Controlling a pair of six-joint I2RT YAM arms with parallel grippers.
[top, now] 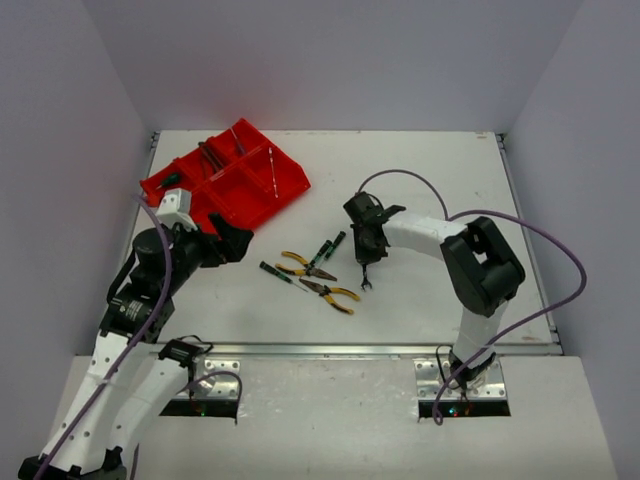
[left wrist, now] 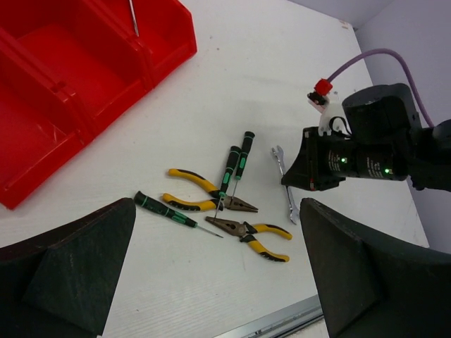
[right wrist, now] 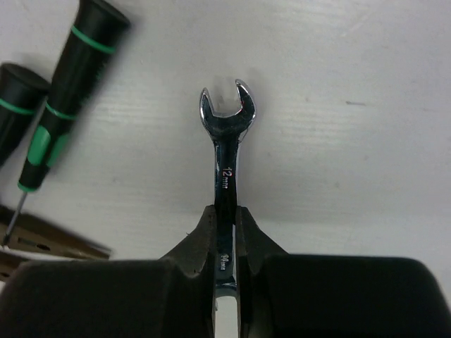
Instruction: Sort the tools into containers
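A silver wrench (right wrist: 225, 141) lies low over the white table, and my right gripper (right wrist: 225, 215) is shut on its shank, its open-ended head pointing away from the fingers. From above, the right gripper (top: 366, 248) is right of the loose tools, with the wrench (top: 366, 283) sticking out toward the near edge. Two yellow-handled pliers (top: 300, 265) (top: 335, 294) and green-black screwdrivers (top: 326, 245) (top: 275, 273) lie mid-table. My left gripper (top: 232, 243) hangs open and empty near the red tray's front corner, looking over the pliers (left wrist: 254, 232). The red tray (top: 250, 200) holds several tools.
The tray's walls (left wrist: 77, 120) rise at the left wrist view's upper left. A thin screwdriver (top: 272, 170) lies in the tray's right compartment. The table's metal front rail (top: 350, 348) runs along the near edge. A purple cable (top: 520, 225) loops over the right arm.
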